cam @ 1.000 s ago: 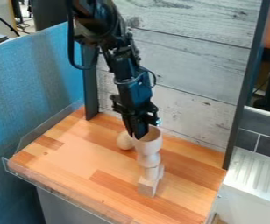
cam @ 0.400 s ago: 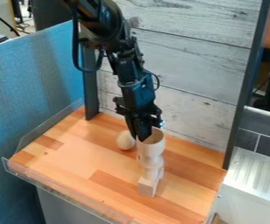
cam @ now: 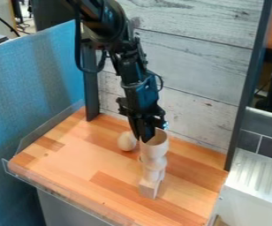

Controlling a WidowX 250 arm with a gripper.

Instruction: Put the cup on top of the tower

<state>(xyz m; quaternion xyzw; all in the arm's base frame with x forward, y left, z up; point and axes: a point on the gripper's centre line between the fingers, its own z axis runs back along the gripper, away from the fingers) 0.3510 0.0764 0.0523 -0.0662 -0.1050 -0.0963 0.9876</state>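
My gripper is right of the board's middle, shut on the left rim of the pale wooden cup. The cup is upright with its opening up, and a rounded lower part tapers beneath the bowl. Directly under it in the view stands the tower of pale wooden pieces, with a squared block at its base and a narrower piece above. The cup's lower part overlaps the tower's upper end; whether they touch, I cannot tell.
A round wooden ball-like piece lies on the wooden board, left of the cup. A clear raised edge borders the board, and a whitewashed plank wall rises behind.
My gripper and the cup in it have shifted slightly right and a little down in the view. The tower's base block and the round piece have stayed put.
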